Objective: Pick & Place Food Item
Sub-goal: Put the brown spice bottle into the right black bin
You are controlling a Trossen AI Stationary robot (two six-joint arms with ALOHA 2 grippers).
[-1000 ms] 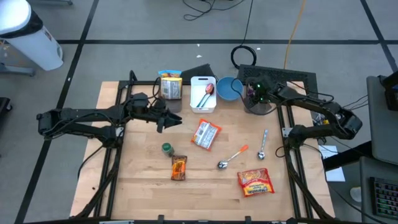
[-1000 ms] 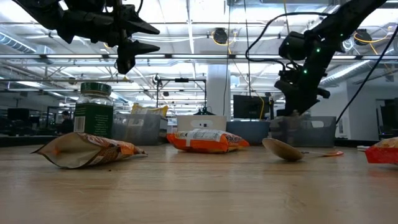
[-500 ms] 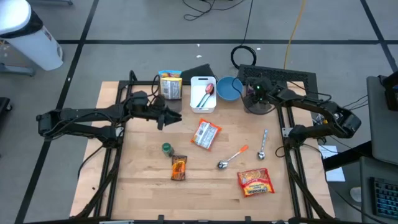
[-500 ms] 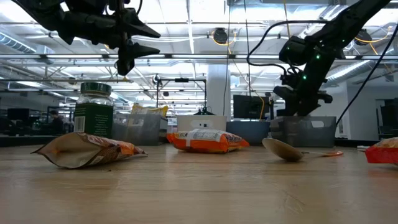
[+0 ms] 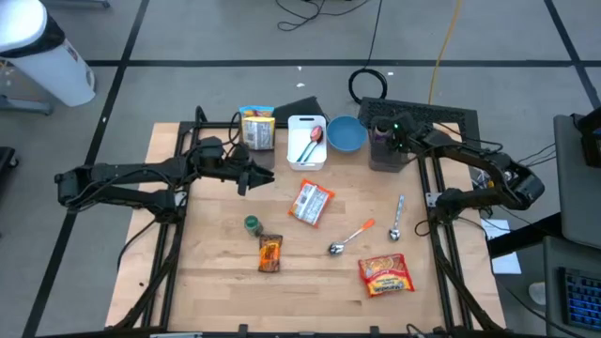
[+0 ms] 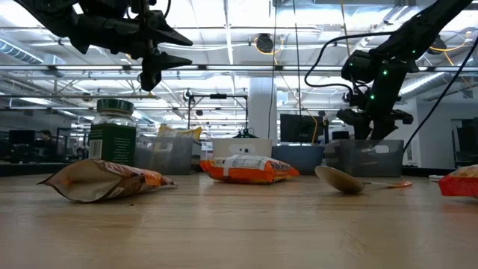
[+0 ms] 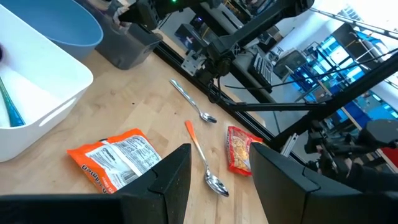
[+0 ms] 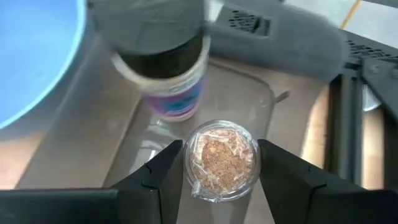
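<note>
Right gripper (image 8: pixel 217 163) shifted over grey bin (image 5: pixel 387 150) | holding cup (image 8: pixel 221 160) | labels unreadable

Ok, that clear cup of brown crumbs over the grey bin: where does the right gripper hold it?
Across its round rim, from above. The clear cup is held over the grey bin, and the right gripper grips it with a finger on either side. The black-capped jar stands beside it, so that side looks crowded.
</note>
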